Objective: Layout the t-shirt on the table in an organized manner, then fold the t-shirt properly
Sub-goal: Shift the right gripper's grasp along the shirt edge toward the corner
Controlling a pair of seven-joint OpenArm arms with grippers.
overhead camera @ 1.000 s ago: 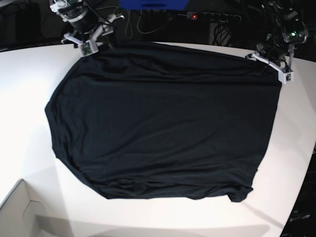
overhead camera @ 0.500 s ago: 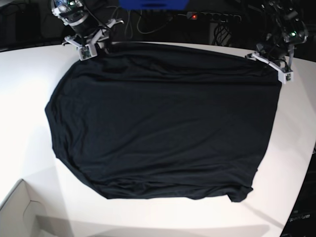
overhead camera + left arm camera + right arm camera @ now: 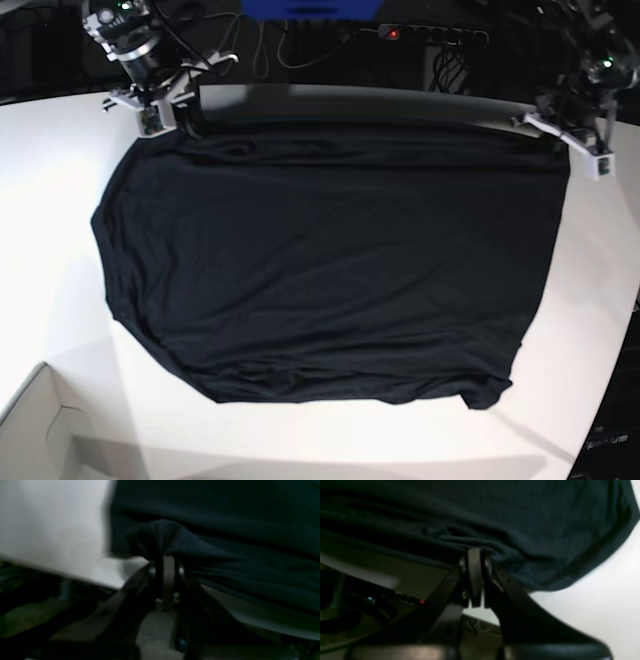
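Observation:
The black t-shirt (image 3: 330, 260) lies spread wide on the white table (image 3: 50, 200), its far edge drawn into a straight line. My right gripper (image 3: 178, 122) is at the far left corner of that edge. In the right wrist view this gripper (image 3: 475, 555) is shut on a bunched fold of the t-shirt (image 3: 520, 517). My left gripper (image 3: 562, 140) is at the far right corner. The left wrist view shows it (image 3: 167, 562) shut on a raised pinch of the t-shirt (image 3: 225, 555).
A pale cardboard box corner (image 3: 40, 430) sits at the near left. Behind the table's far edge lie cables and a power strip with a red light (image 3: 430, 33). The table's curved edge runs close along the right side (image 3: 615, 330).
My right gripper has shut on the shirt's far left corner and moved outward to the left. The left gripper shifted slightly right. The far edge, bowed before, is now pulled straight.

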